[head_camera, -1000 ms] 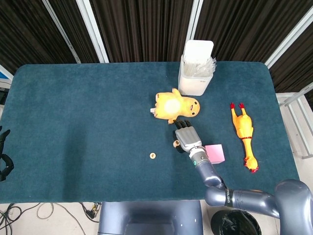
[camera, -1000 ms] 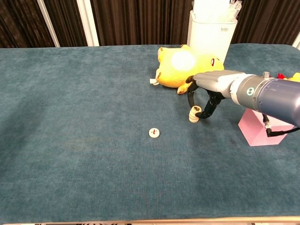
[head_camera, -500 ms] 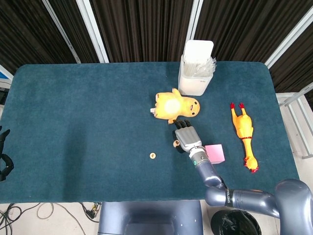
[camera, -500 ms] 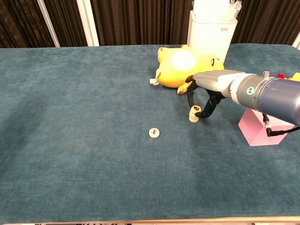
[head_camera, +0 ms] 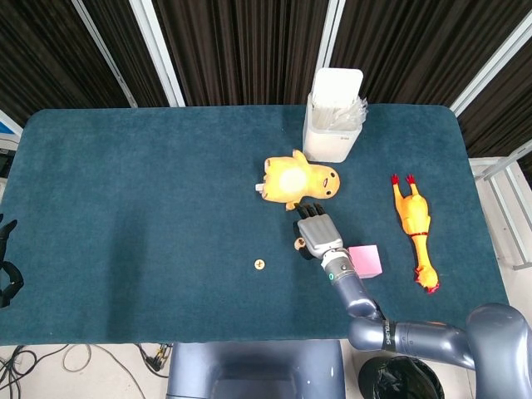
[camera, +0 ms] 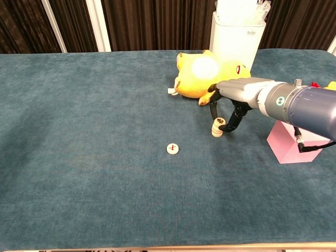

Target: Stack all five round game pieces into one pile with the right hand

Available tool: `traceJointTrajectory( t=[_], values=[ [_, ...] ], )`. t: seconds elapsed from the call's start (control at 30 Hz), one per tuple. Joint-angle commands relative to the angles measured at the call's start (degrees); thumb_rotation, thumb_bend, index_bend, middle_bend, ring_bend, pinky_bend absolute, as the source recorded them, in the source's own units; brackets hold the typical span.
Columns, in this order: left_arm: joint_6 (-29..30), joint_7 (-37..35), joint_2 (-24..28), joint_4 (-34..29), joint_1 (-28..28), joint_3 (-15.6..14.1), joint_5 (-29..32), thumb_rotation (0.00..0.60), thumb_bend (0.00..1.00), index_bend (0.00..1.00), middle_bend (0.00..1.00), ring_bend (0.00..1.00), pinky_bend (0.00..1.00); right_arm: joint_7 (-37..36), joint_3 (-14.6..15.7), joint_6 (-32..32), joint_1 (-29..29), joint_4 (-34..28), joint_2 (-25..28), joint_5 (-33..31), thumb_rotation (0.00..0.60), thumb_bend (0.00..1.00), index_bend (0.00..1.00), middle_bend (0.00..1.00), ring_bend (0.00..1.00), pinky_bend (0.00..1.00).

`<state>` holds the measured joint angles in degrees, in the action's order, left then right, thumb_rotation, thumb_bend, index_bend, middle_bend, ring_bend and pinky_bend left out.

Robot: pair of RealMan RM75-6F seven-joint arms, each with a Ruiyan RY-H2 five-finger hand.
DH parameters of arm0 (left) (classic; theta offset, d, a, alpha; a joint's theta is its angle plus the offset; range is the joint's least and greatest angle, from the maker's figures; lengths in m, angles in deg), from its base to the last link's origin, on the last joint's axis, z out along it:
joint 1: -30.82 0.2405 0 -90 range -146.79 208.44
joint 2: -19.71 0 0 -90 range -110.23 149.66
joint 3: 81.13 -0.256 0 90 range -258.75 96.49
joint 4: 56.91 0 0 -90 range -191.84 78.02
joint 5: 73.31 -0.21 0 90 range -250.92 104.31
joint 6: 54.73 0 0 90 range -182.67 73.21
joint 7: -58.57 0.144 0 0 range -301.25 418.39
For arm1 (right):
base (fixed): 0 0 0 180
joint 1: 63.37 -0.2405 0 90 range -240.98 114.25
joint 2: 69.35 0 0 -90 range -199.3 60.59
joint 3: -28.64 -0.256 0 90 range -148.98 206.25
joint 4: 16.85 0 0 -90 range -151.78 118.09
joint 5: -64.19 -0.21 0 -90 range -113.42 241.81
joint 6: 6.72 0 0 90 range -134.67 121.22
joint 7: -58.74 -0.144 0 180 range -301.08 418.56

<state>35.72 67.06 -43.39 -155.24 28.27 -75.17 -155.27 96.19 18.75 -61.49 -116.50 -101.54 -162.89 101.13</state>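
Now we take the yellow plush toy (camera: pixel 207 73) as our landmark on the blue table (camera: pixel 79 131). Just in front of the plush, toward the near edge, stands a short pile of round game pieces (camera: pixel 217 127), and our right hand (camera: pixel 227 107) is arched over it, palm down. Its dark fingers (camera: pixel 233 121) curl down around the pile, with the tips touching the top piece (camera: pixel 219 122) on either side, so we pinch that piece on the stack. From the head view the back of the same hand (head_camera: pixel 318 233) covers part of the pile, and most of the top piece (head_camera: pixel 299 243) peeps out at its left edge. We cannot tell how many pieces the pile holds.

One lone game piece (camera: pixel 172 149) lies flat on the cloth, well in front of the plush and to its left, apart from the pile and from the hand.

Behind the plush stands a white container (camera: pixel 237 37). To the right of the plush, near our forearm, sits a pink block (camera: pixel 291 144), and farther right lies a rubber chicken (head_camera: pixel 415 229).

Our left hand (head_camera: pixel 7 270) hangs far to the left of the plush, over the table's left edge; we cannot tell how its fingers lie.
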Motion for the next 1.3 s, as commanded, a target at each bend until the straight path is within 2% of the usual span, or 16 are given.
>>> traceJointTrajectory(
  t=[0.03, 0.6, 0.8, 0.97, 1.13, 1.3],
  values=[
    [0.0, 0.0, 0.0, 0.0, 0.0, 0.0, 0.0, 0.600, 0.82, 0.12, 0.00, 0.00, 0.02, 0.0, 0.1, 0.0, 0.0, 0.0, 0.0, 0.0, 0.600, 0.41, 0.47, 0.00, 0.00, 0.00],
    [0.0, 0.0, 0.0, 0.0, 0.0, 0.0, 0.0, 0.600, 0.82, 0.12, 0.00, 0.00, 0.02, -0.2, 0.2, -0.4, -0.1, -1.1, 0.5, 0.2, 0.600, 0.41, 0.42, 0.00, 0.00, 0.00],
    [0.0, 0.3, -0.1, 0.0, 0.0, 0.1, 0.1, 0.600, 0.82, 0.12, 0.00, 0.00, 0.02, -0.4, 0.0, -1.2, 0.2, -6.4, 3.5, 2.1, 0.600, 0.41, 0.36, 0.00, 0.00, 0.00],
    [0.0, 0.2, -0.1, 0.0, 0.0, 0.0, 0.1, 0.600, 0.82, 0.12, 0.00, 0.00, 0.02, 0.2, 0.4, -2.6, 0.3, -11.5, 5.5, 3.8, 0.600, 0.41, 0.35, 0.00, 0.00, 0.00],
    [0.0, 0.1, -0.1, 0.0, 0.0, 0.0, 0.1, 0.600, 0.82, 0.13, 0.00, 0.00, 0.02, -0.4, 0.1, -4.4, 0.4, -14.0, 3.6, 5.5, 0.600, 0.41, 0.35, 0.00, 0.00, 0.00],
    [-0.1, -0.2, 0.0, 0.0, 0.0, 0.0, 0.0, 0.600, 0.82, 0.13, 0.00, 0.00, 0.02, 0.8, -0.2, -5.4, -0.9, -12.6, -0.5, 6.1, 0.600, 0.41, 0.35, 0.00, 0.00, 0.00]
  ],
)
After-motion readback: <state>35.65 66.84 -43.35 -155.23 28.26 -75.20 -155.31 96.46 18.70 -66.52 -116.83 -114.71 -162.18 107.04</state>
